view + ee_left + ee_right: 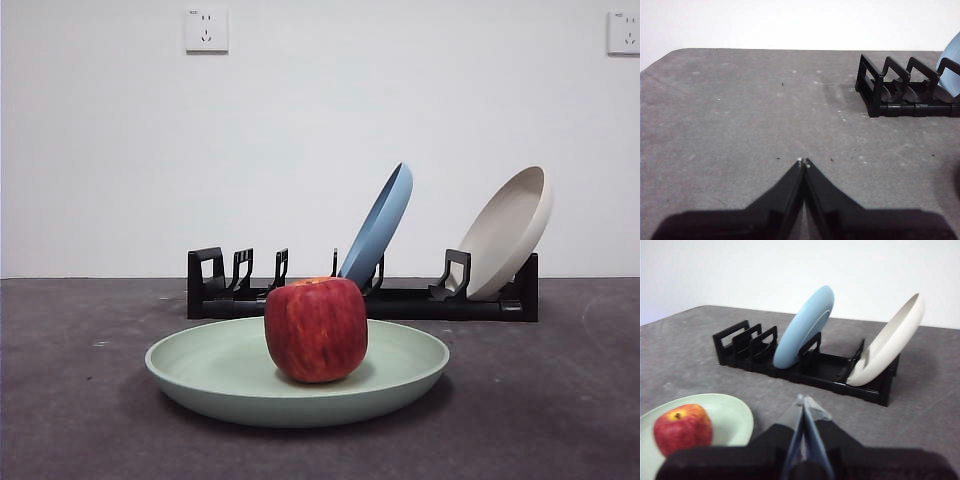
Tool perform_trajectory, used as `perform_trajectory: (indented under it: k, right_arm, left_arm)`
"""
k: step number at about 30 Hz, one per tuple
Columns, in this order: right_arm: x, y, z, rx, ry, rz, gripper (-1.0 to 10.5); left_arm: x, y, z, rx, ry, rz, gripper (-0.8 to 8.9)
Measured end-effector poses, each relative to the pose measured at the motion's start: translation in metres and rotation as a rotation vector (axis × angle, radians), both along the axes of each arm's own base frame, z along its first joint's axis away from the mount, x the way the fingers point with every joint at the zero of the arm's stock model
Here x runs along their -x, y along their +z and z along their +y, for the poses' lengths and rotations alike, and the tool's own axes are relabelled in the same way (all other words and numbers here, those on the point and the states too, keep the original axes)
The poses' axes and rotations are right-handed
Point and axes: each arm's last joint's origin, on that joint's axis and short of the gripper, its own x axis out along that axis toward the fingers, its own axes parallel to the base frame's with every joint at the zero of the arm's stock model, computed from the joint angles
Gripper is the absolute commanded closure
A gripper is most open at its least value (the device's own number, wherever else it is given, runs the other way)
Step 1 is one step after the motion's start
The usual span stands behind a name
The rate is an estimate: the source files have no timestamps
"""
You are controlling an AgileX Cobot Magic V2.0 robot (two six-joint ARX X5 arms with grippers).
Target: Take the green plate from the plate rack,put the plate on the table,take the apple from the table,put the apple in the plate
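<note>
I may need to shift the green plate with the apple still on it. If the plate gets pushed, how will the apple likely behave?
The apple is rounded and stands free at the middle of the green plate, so a sharp push would probably rock or roll it. The raised rim should likely catch it. Its blocky, flattish base suggests a slow push would carry it along upright.

The green plate (230, 385) has a smooth, matt finish, and the apple (316, 329) in it shows a waxy skin with a faint sheen. The plate rack (400, 298) looks like black moulded plastic, slightly glossy. The bench (740, 115) is dark grey, matt and finely speckled, a little rough.
</note>
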Motion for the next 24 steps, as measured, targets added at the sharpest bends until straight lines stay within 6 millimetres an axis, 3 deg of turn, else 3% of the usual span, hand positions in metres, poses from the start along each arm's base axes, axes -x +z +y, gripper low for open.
perform_trajectory:
  k: [6,13,24]
  right_arm:
    - [0.0,-0.031,-0.002,-0.016,-0.056,0.047,9.5]
    - [0.001,-0.05,-0.002,-0.043,-0.062,0.093,9.5]
    - [0.001,-0.05,-0.002,-0.081,-0.066,0.098,9.5]
  left_arm:
    - [0.0,0.0,0.0,0.0,0.0,0.0,8.17]
    - [0.0,0.0,0.0,0.0,0.0,0.0,8.17]
    - [0.0,0.0,0.0,0.0,0.0,0.001,8.17]
